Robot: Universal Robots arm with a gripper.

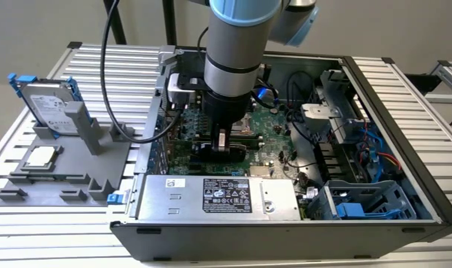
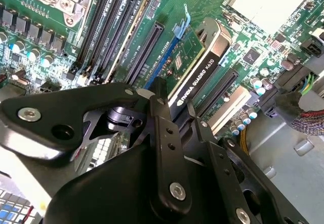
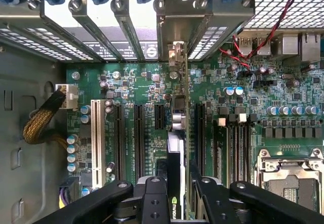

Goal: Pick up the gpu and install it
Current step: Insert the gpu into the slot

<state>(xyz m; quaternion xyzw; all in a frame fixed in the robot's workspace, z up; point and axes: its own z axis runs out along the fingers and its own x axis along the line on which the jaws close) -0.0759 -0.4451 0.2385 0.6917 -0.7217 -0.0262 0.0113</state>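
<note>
Left of the computer case (image 1: 375, 72) in the exterior view, a hard drive (image 1: 49, 106) stands on a grey holder (image 1: 62, 167). Inside the case, the gripper (image 1: 220, 146) is clamped on the gpu (image 2: 195, 77), held edge-on above the motherboard (image 3: 142, 89) slots. A tilted card could miss its slot or jam.

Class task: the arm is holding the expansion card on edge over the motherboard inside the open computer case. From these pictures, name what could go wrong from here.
1. The gpu stands among several parallel slots; a slight offset could press its edge beside the intended slot.
2. Its metal bracket must meet the rear case opening; misalignment could jam it.
3. The end effector works low over the motherboard, so it might strike nearby components.
</note>
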